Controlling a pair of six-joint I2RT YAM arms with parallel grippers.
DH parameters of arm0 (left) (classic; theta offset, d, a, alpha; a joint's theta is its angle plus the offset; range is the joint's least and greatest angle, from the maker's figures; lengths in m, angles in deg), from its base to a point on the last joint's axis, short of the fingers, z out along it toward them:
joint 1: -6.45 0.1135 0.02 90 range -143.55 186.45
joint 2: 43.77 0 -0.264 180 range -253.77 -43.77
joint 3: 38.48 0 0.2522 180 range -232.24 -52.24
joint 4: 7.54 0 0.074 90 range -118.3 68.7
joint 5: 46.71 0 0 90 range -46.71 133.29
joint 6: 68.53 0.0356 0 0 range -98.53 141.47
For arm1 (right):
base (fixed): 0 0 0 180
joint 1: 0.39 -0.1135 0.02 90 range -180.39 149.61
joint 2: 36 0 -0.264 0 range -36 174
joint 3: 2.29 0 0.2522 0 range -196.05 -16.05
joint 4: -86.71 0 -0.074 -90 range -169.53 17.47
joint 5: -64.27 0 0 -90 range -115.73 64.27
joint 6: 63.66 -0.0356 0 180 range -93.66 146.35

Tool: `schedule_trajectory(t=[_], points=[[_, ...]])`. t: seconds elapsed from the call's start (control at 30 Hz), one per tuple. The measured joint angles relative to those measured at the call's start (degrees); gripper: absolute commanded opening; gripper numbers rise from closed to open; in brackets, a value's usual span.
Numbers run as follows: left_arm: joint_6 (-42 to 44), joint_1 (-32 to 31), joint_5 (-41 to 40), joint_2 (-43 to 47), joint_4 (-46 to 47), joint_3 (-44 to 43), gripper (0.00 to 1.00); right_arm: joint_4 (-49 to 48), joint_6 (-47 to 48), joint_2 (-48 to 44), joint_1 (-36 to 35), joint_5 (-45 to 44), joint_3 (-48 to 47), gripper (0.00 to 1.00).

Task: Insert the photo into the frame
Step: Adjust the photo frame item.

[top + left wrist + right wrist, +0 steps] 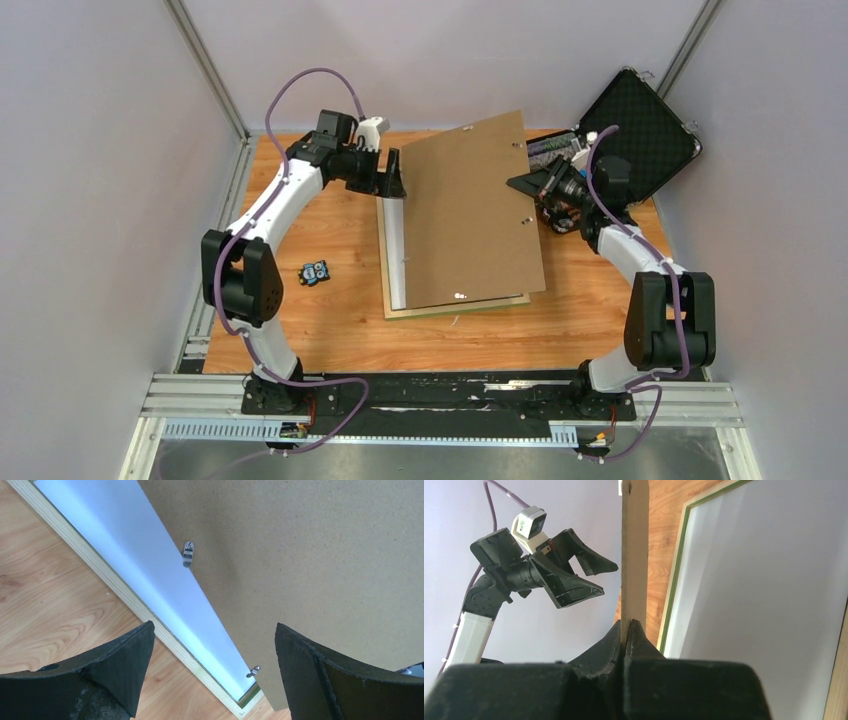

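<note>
Frame (384,270): flat on the desk (330,320), pale wood back up; thin rails, with a green lip on the inner edge.
Photo (150,565): probably the smooth white sheet filling the frame, print side down. The print is not visible, so this is unconfirmed.
Backing board (470,215): matte brown fibreboard, thin and stiff, with small metal turn-clips (188,553). It sits skewed over the frame's right part, with that side raised.
Right fingers (609,645): clamped together on the board's edge at the frame's right side.
Left fingers (115,665): spread wide, empty, above the frame's far-left corner.
Risk 1: with only one edge pinched, the board may pivot or slip and land across the rails.
Risk 2: a dragging corner or clip could shift or scuff the sheet.
</note>
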Motion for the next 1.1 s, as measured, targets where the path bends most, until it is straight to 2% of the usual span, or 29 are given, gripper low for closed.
schedule_trajectory(t=[0.47, 1.1], points=[[0.4, -1.4, 9.6, 2.2, 0.0, 10.1, 0.97, -2.2, -2.1, -1.1, 2.5, -0.7, 1.0, 0.00], [1.3, -10.4, 13.5, 2.1, 0.5, 12.7, 0.97, -2.0, -2.1, -2.7, 3.8, -1.7, 1.4, 0.00]])
